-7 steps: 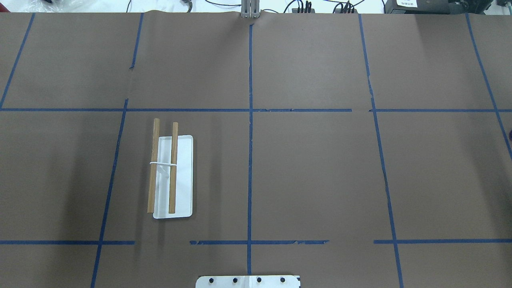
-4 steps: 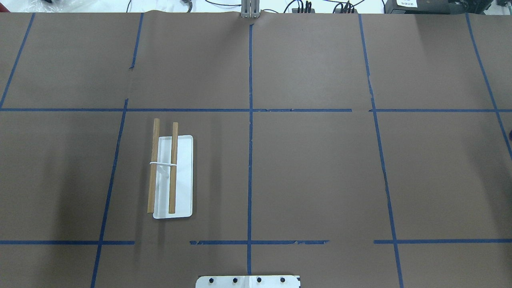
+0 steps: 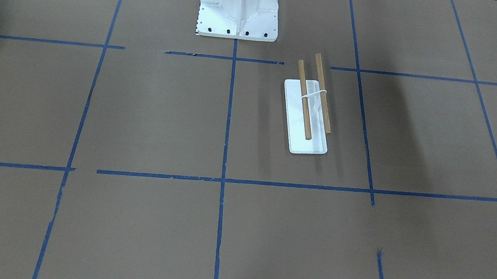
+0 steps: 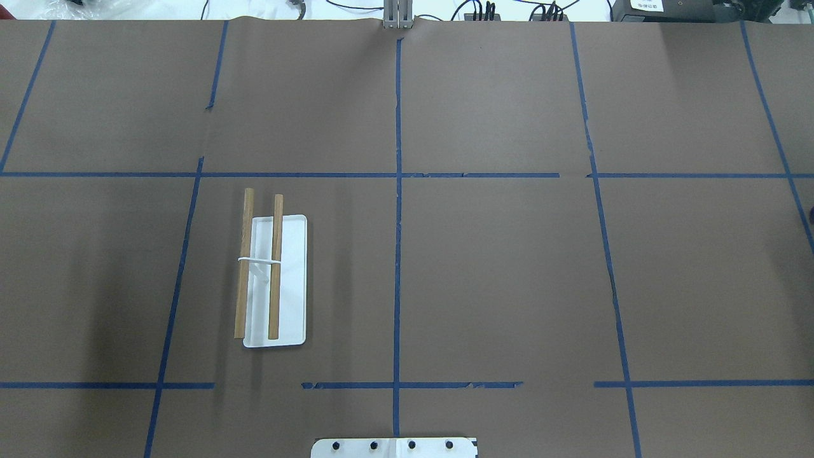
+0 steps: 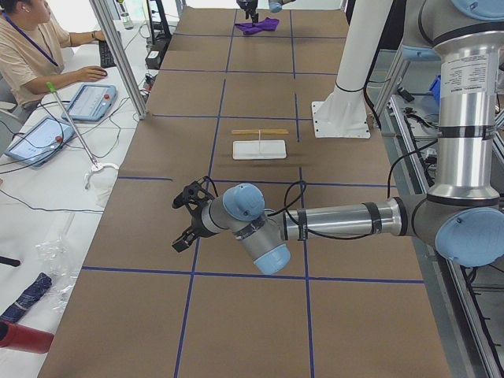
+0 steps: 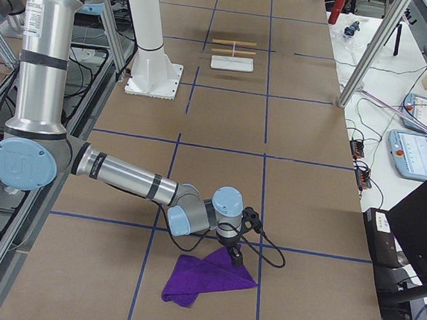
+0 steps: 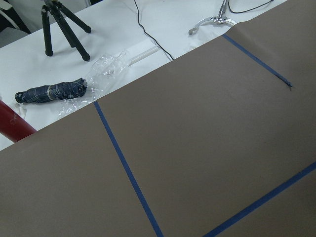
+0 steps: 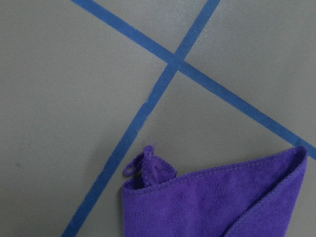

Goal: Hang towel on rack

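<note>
The deep-purple towel (image 6: pixel 207 279) lies crumpled on the brown table at the robot's right end; its corner with a small loop fills the bottom of the right wrist view (image 8: pixel 217 202). It shows far off in the exterior left view (image 5: pixel 258 26). The rack (image 4: pixel 289 280), a white base with two wooden dowels, stands left of centre (image 3: pixel 304 140) (image 5: pixel 258 150) (image 6: pixel 232 63). My right gripper (image 6: pixel 235 258) is down at the towel's upper edge; it is open. My left gripper (image 5: pixel 179 224) hovers over bare table at the left end; it is open too.
The white bolted pedestal (image 3: pixel 239 4) stands at the table's robot side (image 4: pixel 394 447). Blue tape lines grid the brown paper. Beyond the table's far edge lie a folded umbrella (image 7: pixel 49 91), a tripod (image 7: pixel 64 24) and a red object (image 7: pixel 10 126). An operator (image 5: pixel 24 47) sits at a desk.
</note>
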### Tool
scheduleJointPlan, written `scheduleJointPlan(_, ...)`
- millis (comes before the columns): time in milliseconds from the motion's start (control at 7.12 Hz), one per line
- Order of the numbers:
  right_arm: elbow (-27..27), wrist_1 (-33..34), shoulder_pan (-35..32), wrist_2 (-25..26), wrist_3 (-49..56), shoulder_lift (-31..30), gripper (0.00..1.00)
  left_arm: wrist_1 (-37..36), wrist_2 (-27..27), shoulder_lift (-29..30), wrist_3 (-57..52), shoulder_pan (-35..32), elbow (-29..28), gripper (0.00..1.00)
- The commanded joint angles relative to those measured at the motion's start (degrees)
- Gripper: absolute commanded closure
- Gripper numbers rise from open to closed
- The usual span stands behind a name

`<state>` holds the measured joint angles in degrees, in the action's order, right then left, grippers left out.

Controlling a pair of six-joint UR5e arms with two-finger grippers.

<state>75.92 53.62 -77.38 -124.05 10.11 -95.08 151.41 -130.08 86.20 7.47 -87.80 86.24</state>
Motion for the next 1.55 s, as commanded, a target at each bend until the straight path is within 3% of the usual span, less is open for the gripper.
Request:
scheduleJointPlan(0, -0.9, -0.2, 0.9, -0.1, 0.0, 0.3, 0.04, 0.1, 0.0, -0.1, 0.0, 0.0, 0.2, 0.0)
scheduleJointPlan(562, -1.7, -0.1, 4.3, -1.1, 0.0, 0.3, 0.23, 0.1, 0.1, -0.1, -0.2, 0.0, 0.1, 0.0)
scheduleJointPlan(702, -1.7, -0.1, 4.3, -1.0, 0.0, 0.3, 0.36, 0.1, 0.1, -0.1, -0.2, 0.0, 0.1, 0.0)
scheduleJointPlan(843, -1.7, -0.1, 4.3, -1.0, 0.8, 0.4, 0.56, 0.1, 0.0, -0.2, -0.3, 0.0, 0.1, 0.0)
scheduleJointPlan(1124, -2.1, -0.1, 4.3, -0.5, 1.1, 0.4, 0.81, 0.2, 0.1, -0.8, -0.4, 0.0, 0.2, 0.0)
scheduleJointPlan(1264, -1.7, -0.2, 4.4, -0.6, 1.2, 0.4, 1.0, 1.2, 0.0, -0.9, -0.3, 0.0, 0.0, 0.0)
scheduleJointPlan(1405, -1.6, -0.3, 4.3, -0.2, 3.0, 0.9, 1.0, 2.2, 0.1, -1.0, 0.0, 0.0, -0.1, 0.0)
